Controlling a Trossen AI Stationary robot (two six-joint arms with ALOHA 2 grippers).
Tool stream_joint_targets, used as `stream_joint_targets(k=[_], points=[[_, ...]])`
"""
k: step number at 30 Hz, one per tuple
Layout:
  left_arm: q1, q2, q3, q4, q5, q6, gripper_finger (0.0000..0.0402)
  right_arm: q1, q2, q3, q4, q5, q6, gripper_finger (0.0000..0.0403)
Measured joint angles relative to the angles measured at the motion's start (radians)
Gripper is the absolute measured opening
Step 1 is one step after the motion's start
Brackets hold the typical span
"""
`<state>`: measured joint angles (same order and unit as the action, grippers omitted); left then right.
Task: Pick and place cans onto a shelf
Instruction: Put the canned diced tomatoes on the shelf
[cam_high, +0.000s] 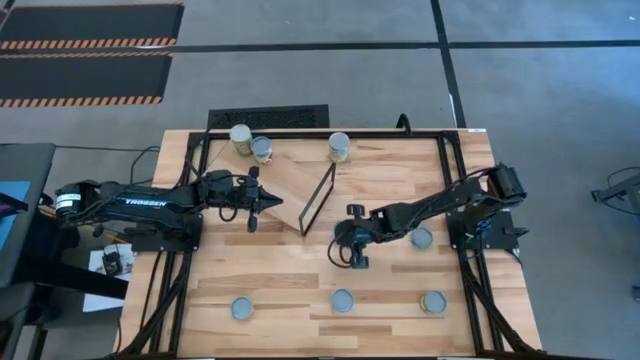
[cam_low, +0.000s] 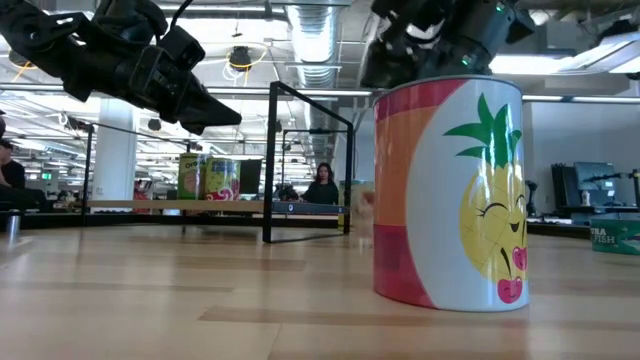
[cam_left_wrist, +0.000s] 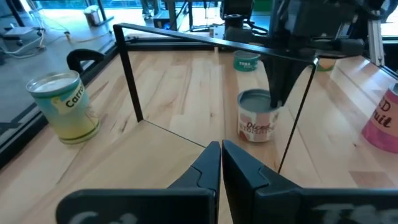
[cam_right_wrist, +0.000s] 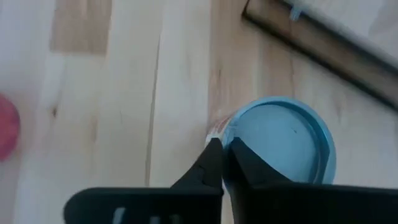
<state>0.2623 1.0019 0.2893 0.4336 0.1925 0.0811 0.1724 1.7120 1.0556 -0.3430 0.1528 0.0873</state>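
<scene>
The shelf (cam_high: 290, 182) is a light plywood board lying askew on the table, with a thin black frame (cam_high: 320, 198) at its right end. Two cans (cam_high: 250, 144) stand at its far left corner, and a third can (cam_high: 339, 147) stands on the table beyond the frame. My left gripper (cam_high: 262, 208) hovers shut over the board's near left edge and holds nothing. My right gripper (cam_right_wrist: 222, 158) carries a red-labelled can (cam_left_wrist: 255, 121) just right of the frame, its fingers nearly together at the can's rim. My right gripper has the rim (cam_right_wrist: 217, 134) of the can's top between its two fingers. One finger is outside the wall and the other lies over the bluish lid (cam_right_wrist: 280, 143). The fingers slant down from the table's right. The can hangs over the table.
Three cans stand in a row near the front edge (cam_high: 242, 308) (cam_high: 342, 300) (cam_high: 433, 302), and one more (cam_high: 422, 238) under my right arm. The pineapple-labelled can (cam_low: 450, 190) fills the low view. Black rails run along the table's left, right and far sides.
</scene>
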Motion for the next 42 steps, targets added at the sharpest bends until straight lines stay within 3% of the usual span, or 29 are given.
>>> stream_joint_targets(k=[9, 17, 22, 26, 33, 42], points=[[0.0, 0.0, 0.0, 0.006, 0.002, -0.015, 0.0006, -0.062, -0.004, 0.1, -0.05, 0.006, -0.099, 0.0013], [0.014, -0.006, 0.011, 0.001, -0.048, -0.042, 0.0006, -0.054, -0.056, 0.389, -0.487, 0.006, -0.13, 0.0018], [0.069, -0.015, 0.039, -0.031, -0.042, -0.064, 0.0006, -0.11, -0.064, 0.6, -0.581, 0.055, -0.266, 0.0014], [0.111, -0.016, 0.041, -0.043, -0.023, -0.065, 0.0006, -0.232, -0.054, 0.667, -0.511, 0.051, -0.417, 0.0014], [0.134, -0.015, 0.041, -0.058, -0.014, -0.061, 0.0006, -0.446, 0.091, 0.707, -0.406, -0.158, -0.604, 0.0014], [0.134, -0.013, 0.041, -0.088, -0.024, -0.044, 0.0006, -0.475, 0.347, 0.878, -0.406, -0.294, -0.701, 0.0014]])
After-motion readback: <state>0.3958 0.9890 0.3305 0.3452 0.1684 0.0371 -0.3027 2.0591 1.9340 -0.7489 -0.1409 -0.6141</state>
